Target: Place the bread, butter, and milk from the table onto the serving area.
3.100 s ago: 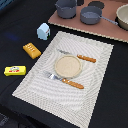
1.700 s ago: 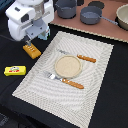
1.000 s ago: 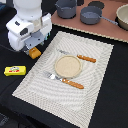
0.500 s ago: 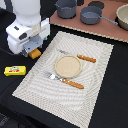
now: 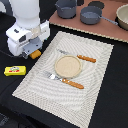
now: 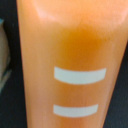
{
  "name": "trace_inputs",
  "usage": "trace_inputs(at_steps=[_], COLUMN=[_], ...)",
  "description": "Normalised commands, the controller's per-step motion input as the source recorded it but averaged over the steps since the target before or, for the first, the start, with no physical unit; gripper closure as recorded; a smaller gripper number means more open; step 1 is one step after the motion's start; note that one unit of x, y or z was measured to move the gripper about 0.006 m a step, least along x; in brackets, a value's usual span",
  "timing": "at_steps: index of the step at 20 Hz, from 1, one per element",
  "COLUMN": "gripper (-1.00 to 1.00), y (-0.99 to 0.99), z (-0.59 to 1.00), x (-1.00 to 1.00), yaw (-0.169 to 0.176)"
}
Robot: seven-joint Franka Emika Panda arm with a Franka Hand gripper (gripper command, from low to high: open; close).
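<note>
The bread [image 6: 75,55], an orange-brown loaf with pale dashes, fills the wrist view. In the exterior view only its end [image 5: 35,54] shows under my white gripper [image 5: 31,52], on the black table [image 5: 115,90] just off the exterior view's left edge of the serving area [image 5: 95,70]. My fingers are open. The butter [image 5: 15,71], a yellow box with a red label, lies on the table further to the exterior view's left. The milk is hidden behind my arm.
The cream placemat holds a round tan plate [image 5: 67,66], a fork [image 5: 65,81] and a knife [image 5: 80,57], both with orange handles. A reddish-brown board [image 5: 107,27] at the back carries grey pots [image 5: 91,14] and a bowl [image 5: 122,15].
My arm came into view over the bread and has sunk lower onto it. The milk, seen at first, is now covered by the arm. The butter has not moved.
</note>
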Motion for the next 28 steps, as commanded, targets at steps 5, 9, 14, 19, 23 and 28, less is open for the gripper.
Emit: trace_inputs(at_steps=[5,9,14,19,23,28], gripper=[1.0,1.0,1.0,1.0,1.0,1.0], y=[0.0,-0.01,0.0,0.0,-0.06,-0.13], z=[0.1,1.0,1.0,1.0,0.86,0.57], x=[-0.04,0.03,0.78,0.97,1.0,0.94], yaw=[0.0,0.002,-0.012,-0.029,-0.029,-0.047])
